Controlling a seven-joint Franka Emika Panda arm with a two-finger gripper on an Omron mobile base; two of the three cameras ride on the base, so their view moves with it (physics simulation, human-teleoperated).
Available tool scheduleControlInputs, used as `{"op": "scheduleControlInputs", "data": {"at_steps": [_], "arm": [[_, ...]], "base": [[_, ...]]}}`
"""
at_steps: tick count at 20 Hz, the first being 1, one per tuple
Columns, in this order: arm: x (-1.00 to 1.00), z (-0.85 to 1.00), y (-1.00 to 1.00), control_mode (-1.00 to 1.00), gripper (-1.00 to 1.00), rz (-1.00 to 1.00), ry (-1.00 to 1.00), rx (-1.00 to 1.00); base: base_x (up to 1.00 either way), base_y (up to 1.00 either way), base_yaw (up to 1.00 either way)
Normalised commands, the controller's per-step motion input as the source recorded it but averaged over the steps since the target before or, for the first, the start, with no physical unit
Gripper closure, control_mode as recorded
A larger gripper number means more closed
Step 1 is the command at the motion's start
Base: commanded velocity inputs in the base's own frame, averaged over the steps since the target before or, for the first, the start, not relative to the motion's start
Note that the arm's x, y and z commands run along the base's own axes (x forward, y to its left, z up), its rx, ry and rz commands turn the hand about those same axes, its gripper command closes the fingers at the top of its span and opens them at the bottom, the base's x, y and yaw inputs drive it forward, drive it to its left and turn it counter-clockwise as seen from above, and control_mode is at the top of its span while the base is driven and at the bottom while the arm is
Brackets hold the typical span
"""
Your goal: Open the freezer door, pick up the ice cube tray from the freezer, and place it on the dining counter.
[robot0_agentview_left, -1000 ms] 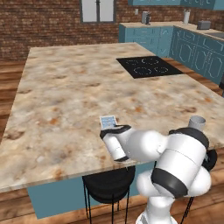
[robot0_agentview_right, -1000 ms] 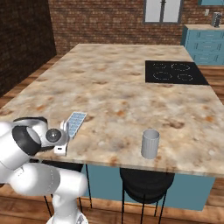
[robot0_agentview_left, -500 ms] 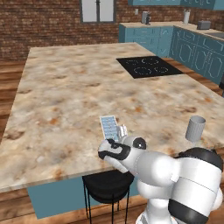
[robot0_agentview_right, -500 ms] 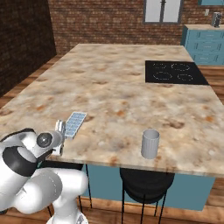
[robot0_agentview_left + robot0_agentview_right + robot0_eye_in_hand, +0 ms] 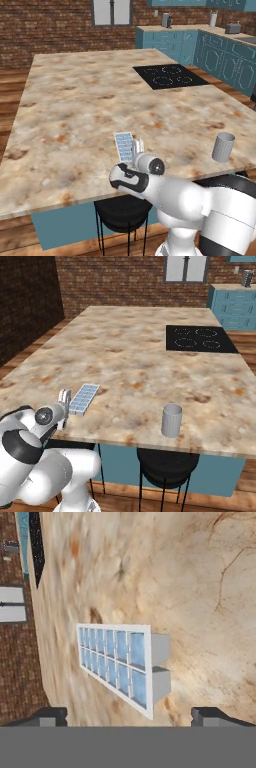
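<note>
Pale blue-grey ice cube tray [image 5: 117, 664] lies flat on the dining counter [image 5: 150, 356], near its front edge, well apart from the black cooktop [image 5: 169, 76]. Grey cup [image 5: 171, 420] stands further along that edge. Judged step: placing looks done, release stage. Next move calls for lifting the arm clear without nudging the tray. Gripper [image 5: 129, 716] sits just in front of the tray, its 2 tips spread wide, holding nothing, not touching it.
</note>
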Motion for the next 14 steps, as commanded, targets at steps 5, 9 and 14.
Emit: {"op": "scheduleControlInputs", "data": {"at_steps": [5, 9, 14], "arm": [[0.0, 1.0, 0.0, -1.0, -1.0, 0.0, 0.32, 0.0], [0.0, 1.0, 0.0, -1.0, -1.0, 0.0, 0.3, 0.0], [0.0, 1.0, 0.0, -1.0, -1.0, 0.0, 0.25, 0.0]], "base": [[0.0, 0.0, 0.0], [0.0, 0.0, 0.0], [0.0, 0.0, 0.0]]}}
